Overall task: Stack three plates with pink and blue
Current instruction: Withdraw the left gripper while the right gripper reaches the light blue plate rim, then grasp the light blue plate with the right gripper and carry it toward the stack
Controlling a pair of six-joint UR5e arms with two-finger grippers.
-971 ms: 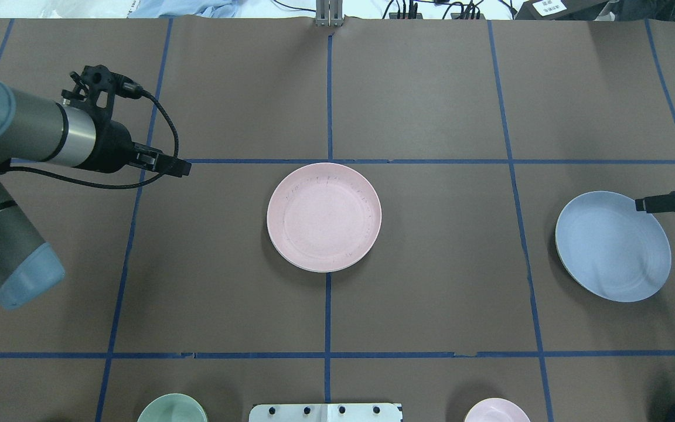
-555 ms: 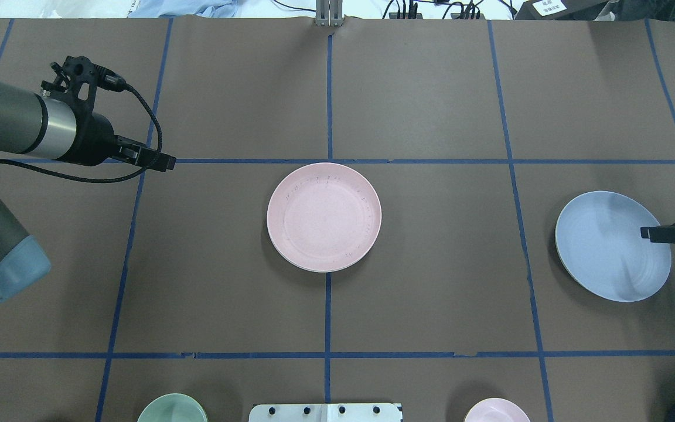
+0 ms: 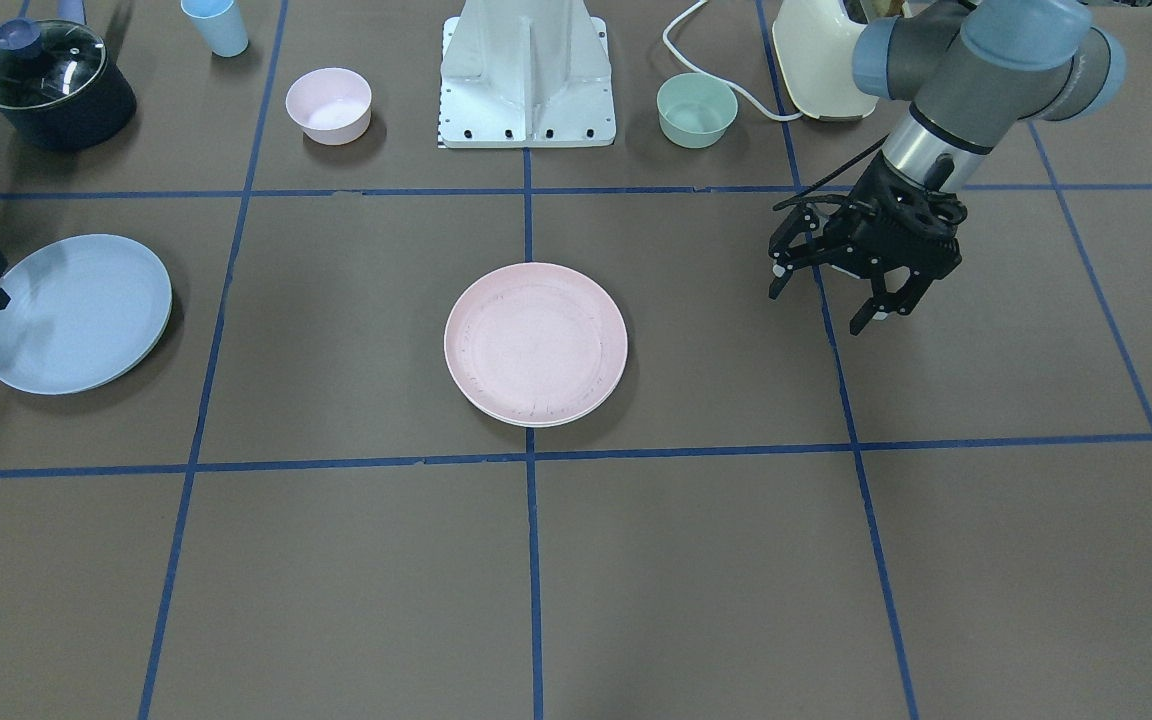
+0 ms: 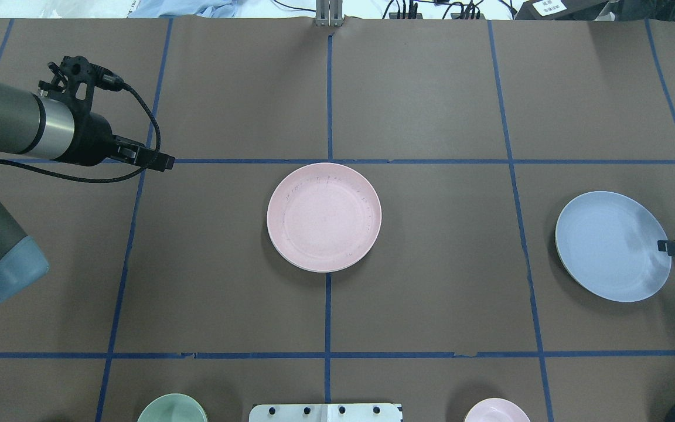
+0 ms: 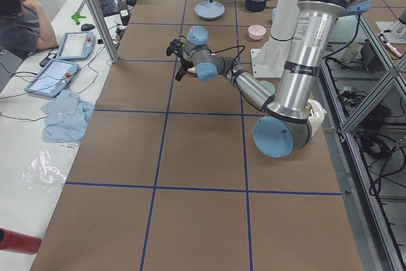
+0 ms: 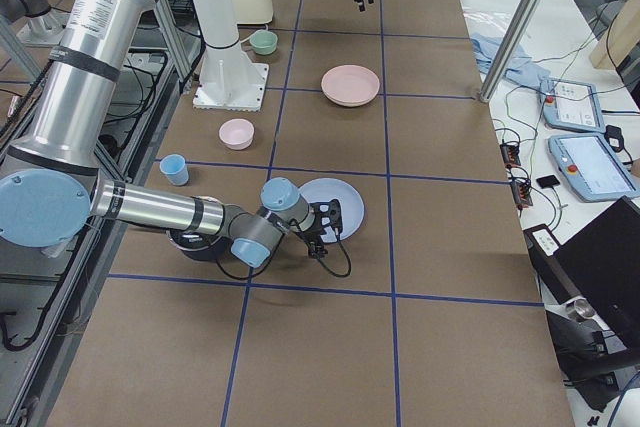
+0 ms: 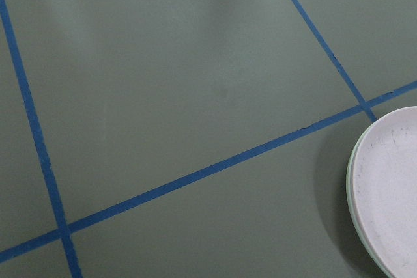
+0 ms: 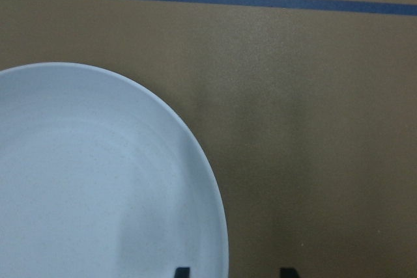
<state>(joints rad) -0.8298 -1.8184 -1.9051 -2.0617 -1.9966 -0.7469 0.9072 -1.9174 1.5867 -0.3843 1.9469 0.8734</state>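
Observation:
The pale pink plate [image 4: 324, 217] lies at the table's middle, and a pale rim shows just under it [image 3: 536, 345]. Whether that rim is the cream-white plate I cannot tell. Its edge also shows in the left wrist view [image 7: 391, 193]. The pale blue plate [image 4: 610, 246] lies alone at the right. My right gripper [image 4: 665, 247] is open at the blue plate's right rim. In the right wrist view [image 8: 234, 273] one tip is over the plate [image 8: 98, 174] and one is outside it. My left gripper [image 3: 824, 305] is open and empty, left of the pink plate.
A small pink bowl [image 4: 495, 411] and a small green bowl [image 4: 171, 410] stand by the robot's base [image 3: 526, 70]. A dark lidded pot [image 3: 51, 85], a blue cup [image 3: 216, 25] and a cream appliance [image 3: 816, 55] stand on the robot's side of the table.
My right gripper came down from above to the blue plate's right rim. My left arm drew back to the left and then held still.

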